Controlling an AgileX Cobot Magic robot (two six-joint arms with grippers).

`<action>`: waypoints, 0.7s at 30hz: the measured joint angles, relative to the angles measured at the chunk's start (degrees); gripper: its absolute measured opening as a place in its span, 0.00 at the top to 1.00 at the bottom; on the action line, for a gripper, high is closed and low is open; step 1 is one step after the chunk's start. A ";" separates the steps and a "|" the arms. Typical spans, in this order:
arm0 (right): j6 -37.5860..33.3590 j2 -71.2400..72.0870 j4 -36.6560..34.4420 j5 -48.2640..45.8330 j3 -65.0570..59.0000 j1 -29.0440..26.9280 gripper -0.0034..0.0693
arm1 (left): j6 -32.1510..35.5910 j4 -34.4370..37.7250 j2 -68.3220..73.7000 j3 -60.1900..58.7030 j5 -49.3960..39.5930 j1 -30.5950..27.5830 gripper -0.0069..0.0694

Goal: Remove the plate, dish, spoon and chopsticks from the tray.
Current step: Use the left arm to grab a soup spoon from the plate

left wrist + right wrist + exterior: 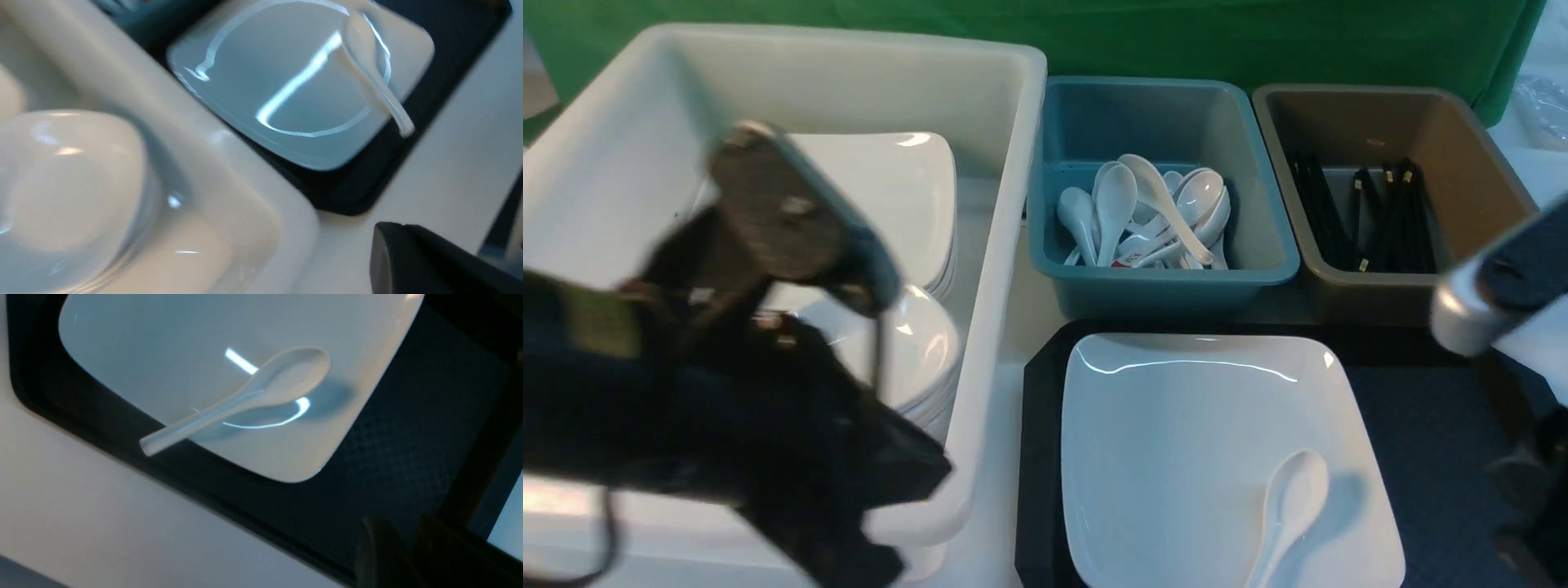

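Note:
The large white plate [1192, 441] lies on the left half of the black tray [1421, 425]. A white spoon [1290, 498] rests on the plate's near right part, handle over the near rim. Both also show in the left wrist view, plate [294, 81] and spoon [367, 61], and in the right wrist view, plate [184, 343] and spoon [278, 379]. A small white dish [69, 179] tops a stack inside the white tub [1005, 245]. No chopsticks lie on the tray. My left gripper [404, 249] is shut and empty beside the tub's corner. My right gripper [410, 547] is partly open and empty over the tray's right part.
The tub also holds a stack of square plates [890, 188]. A teal bin [1160, 278] behind the tray holds several spoons. A brown bin [1388, 286] holds several black chopsticks [1388, 216]. My blurred left arm [768, 245] hangs over the tub; my right arm [1494, 286] is at the right edge.

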State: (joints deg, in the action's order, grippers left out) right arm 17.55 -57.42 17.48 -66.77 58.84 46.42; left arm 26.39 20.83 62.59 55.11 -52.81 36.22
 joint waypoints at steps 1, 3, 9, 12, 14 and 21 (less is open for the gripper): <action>0.70 2.73 -0.28 -0.03 -1.50 0.00 0.71 | -1.13 0.65 4.53 1.39 1.91 2.25 0.90; 1.33 8.87 -0.80 -0.11 -3.49 0.00 0.71 | -4.43 -0.16 14.72 4.45 7.43 7.59 0.90; 2.56 21.67 -1.52 -0.18 -5.27 0.00 0.70 | -16.45 -7.16 32.81 15.57 11.10 18.44 0.88; 2.17 26.87 -1.57 -0.13 -5.39 -0.04 0.70 | -20.37 -9.71 40.71 23.28 10.75 19.94 0.80; 1.63 29.45 -1.57 -0.13 -5.39 -0.04 0.70 | -21.15 -9.92 45.15 27.25 10.13 19.94 0.72; 0.77 34.28 -1.99 -0.13 -5.39 -0.04 0.70 | -22.01 -10.00 54.16 34.26 6.65 19.94 0.40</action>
State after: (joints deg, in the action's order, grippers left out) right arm 18.32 -23.13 15.49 -66.90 53.45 46.38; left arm 4.38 10.83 116.75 89.37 -46.16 56.15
